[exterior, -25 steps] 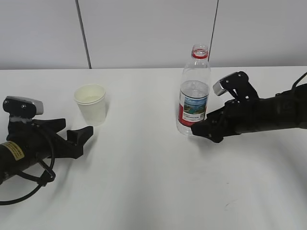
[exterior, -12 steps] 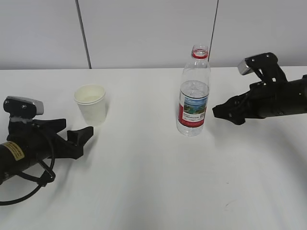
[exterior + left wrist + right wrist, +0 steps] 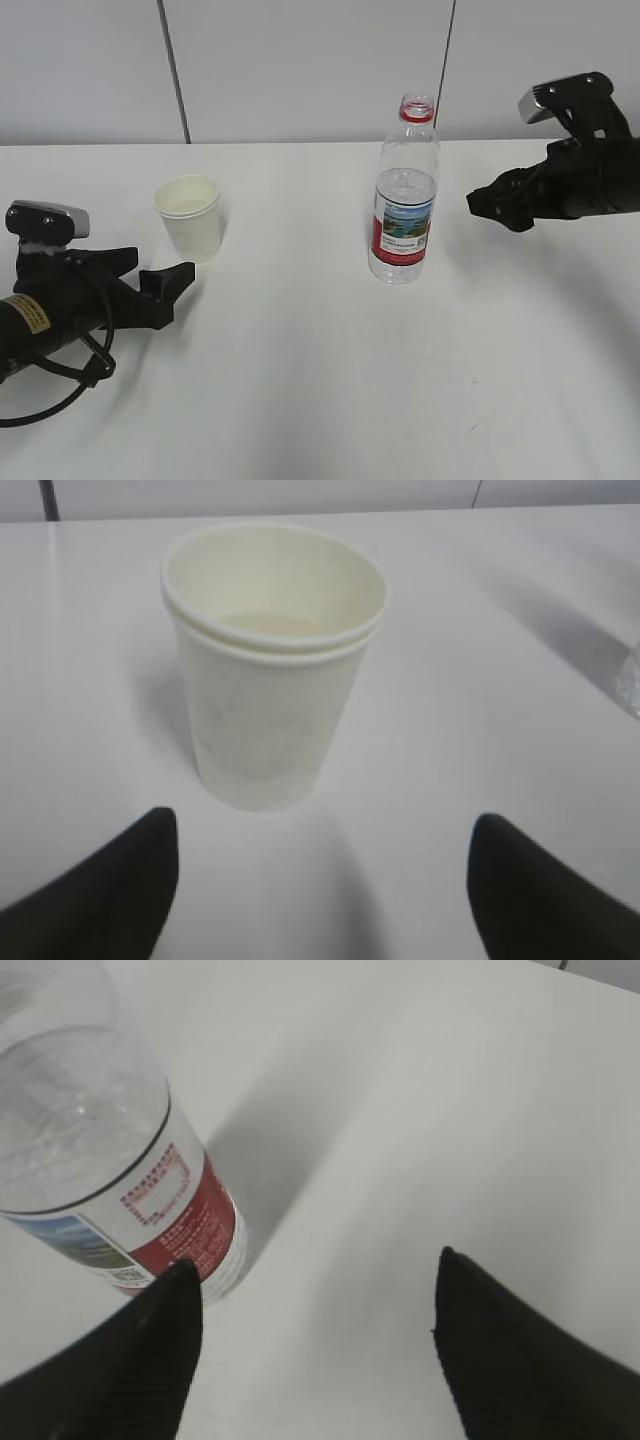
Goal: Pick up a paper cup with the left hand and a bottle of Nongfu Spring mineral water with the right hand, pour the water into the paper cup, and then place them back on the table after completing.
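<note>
The paper cup [image 3: 190, 217], white with a double rim, stands upright on the table [image 3: 300, 380] at the left. In the left wrist view the cup [image 3: 272, 670] is just ahead of my open left gripper [image 3: 322, 825], and nothing lies between the fingers [image 3: 120, 880]. The left gripper [image 3: 165, 265] rests low on the table, short of the cup. The uncapped bottle [image 3: 403, 205], with a red-and-blue label, stands upright at the centre and is partly filled with water [image 3: 405, 183]. My right gripper [image 3: 487, 205] hovers open to the right of the bottle [image 3: 110, 1170], apart from it.
A white wall with dark vertical seams [image 3: 173, 70] runs behind the table's far edge. Loose black cables [image 3: 60, 385] loop beside the left arm near the front left.
My right gripper has drawn back from the bottle's base, moving right and upward. The bottle stays standing, and the left arm and the cup have not moved.
</note>
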### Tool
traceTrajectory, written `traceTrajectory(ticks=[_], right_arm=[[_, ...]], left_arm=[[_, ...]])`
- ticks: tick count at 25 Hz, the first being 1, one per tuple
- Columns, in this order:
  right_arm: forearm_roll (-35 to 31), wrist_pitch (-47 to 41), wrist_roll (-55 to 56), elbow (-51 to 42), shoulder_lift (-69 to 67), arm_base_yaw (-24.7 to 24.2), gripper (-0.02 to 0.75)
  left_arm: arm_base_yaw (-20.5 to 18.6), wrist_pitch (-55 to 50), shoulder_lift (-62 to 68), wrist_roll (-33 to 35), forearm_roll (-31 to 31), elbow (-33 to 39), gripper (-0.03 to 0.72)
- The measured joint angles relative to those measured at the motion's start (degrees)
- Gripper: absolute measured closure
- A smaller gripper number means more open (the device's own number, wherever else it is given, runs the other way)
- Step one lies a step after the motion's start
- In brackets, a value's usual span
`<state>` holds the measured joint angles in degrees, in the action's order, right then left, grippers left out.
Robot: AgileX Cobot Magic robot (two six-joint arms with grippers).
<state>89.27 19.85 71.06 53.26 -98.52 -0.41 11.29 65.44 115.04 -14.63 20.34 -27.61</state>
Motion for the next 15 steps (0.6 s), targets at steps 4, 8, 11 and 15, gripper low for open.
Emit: traceTrajectory(ticks=[4,8,11,15], right_arm=[[0.12,-0.36,1.05,0.00,-0.01,0.00,0.202],[0.12,-1.83,1.71,-0.13,0.74,0.00,0.203],[0.15,-3.70,1.98,-0.13,2.05,0.00,0.203],[0.15,-5.59,2.74,-0.13,3.55,0.00,0.203]], left_arm=[[0.00,-0.15,-3.56,-0.24,-0.43,0.05,0.146],[0.00,-3.90,-8.84,-0.24,-1.11,0.05,0.146],[0.00,-8.28,-12.53,-0.27,-2.03,0.05,0.156],[0.00,-14.86,-17.56,-0.27,-3.89,0.16,0.167]])
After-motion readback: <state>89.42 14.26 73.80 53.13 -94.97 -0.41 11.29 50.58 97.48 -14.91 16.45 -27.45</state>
